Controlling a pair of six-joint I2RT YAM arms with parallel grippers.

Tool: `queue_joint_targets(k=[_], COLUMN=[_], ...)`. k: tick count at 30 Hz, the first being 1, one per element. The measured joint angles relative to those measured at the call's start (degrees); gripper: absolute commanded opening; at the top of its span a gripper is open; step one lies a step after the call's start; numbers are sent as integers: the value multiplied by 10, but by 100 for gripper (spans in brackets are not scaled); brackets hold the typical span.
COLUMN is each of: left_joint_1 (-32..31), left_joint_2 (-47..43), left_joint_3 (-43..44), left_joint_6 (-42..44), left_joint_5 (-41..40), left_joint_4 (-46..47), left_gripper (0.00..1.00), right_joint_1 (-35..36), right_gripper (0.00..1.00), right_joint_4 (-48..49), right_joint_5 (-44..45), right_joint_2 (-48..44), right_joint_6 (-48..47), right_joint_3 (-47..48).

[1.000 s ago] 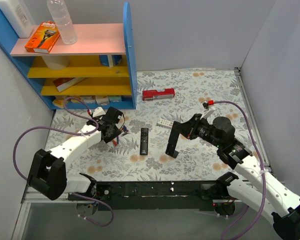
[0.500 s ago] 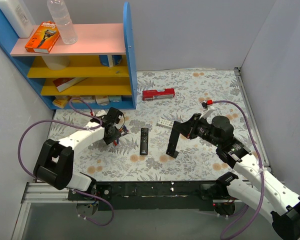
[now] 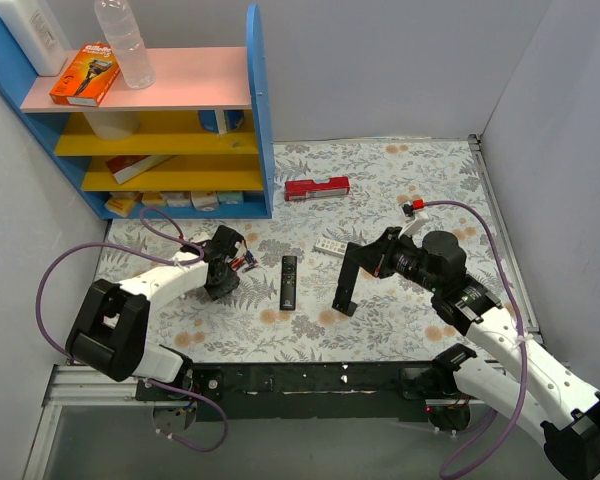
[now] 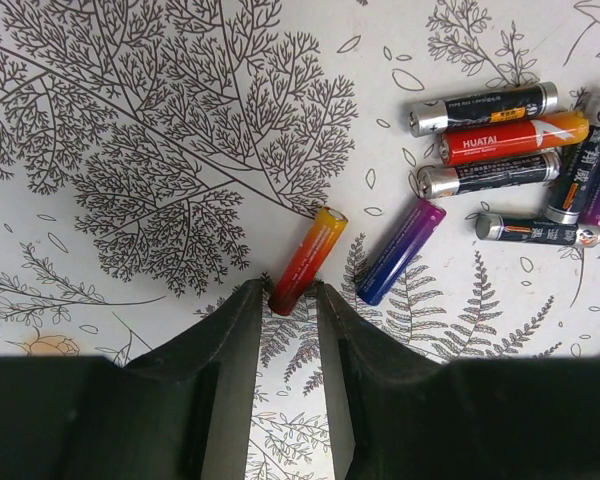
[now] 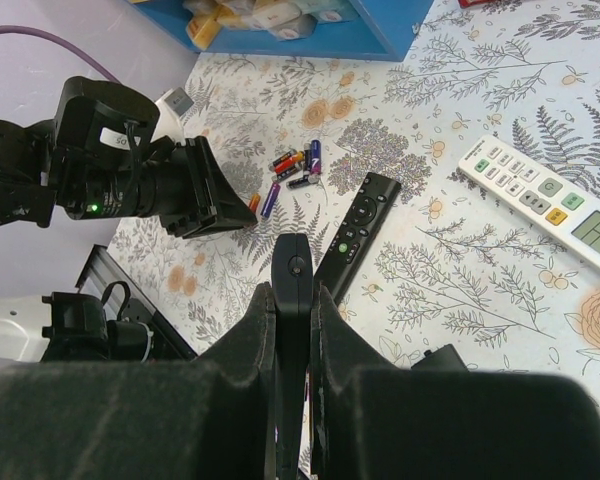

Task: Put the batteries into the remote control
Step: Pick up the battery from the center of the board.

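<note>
**A:** What is the surface like, and the room?

**B:** The surface (image 3: pixel 420 180) is a cloth printed with grey leaves and small orange flowers. Plain pale walls (image 3: pixel 380 60) close it on the left, far and right sides. At the far left stands a blue shelf (image 3: pixel 261 120) with pink and yellow boards. On its top board are a clear bottle (image 3: pixel 123 42) and an orange box (image 3: pixel 84 74).

**A:** What else lies around?

**B:** A red box (image 3: pixel 317 188) lies far, about the middle. A white remote (image 3: pixel 330 245) lies nearer. A slim black remote (image 3: pixel 289 282) lies left of it and a little nearer still.

**A:** Where are the batteries?

**B:** The batteries (image 4: pixel 500 150) lie in a loose heap on the left part of the surface. Two lie a little apart from the heap, a purple-blue cell (image 4: pixel 400 250) and a red-orange cell (image 4: pixel 307 260).

**A:** And the left claw?

**B:** The left claw (image 4: pixel 292 295) is low and narrow, with one end of the red-orange cell between its tips. I cannot tell if the fingers already press it.

**A:** The remote control?

**B:** The right claw (image 5: pixel 292 300) grips the remote control (image 5: pixel 292 262) from both sides, standing on end with a tilt, right of the slim black remote. I cannot tell if its lower end touches the surface.

**A:** Is something in the way?

**B:** The slim black remote lies between the batteries and the remote control. The purple-blue cell lies just beside the red-orange cell.
</note>
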Motion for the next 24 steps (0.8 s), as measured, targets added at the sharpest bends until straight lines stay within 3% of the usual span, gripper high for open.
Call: queue_joint_targets(k=[7, 11, 18, 24], left_joint_1=[0, 0, 0, -1], left_joint_2=[-2, -9, -35, -137], left_joint_3=[-2, -8, -8, 3], left_joint_6=[0, 1, 14, 51], left_joint_5=[1, 6, 22, 75], left_joint_4=[1, 3, -10, -5], left_gripper=[18, 1, 0, 0], right_joint_1=[-2, -3, -3, -3], right_gripper=[1, 1, 1, 1], right_joint_4=[0, 0, 1, 1], right_joint_5=[-3, -3, -3, -3], right_joint_2=[0, -1, -8, -8], right_joint_6=[0, 0, 0, 1], right_joint_3=[-1, -2, -13, -20])
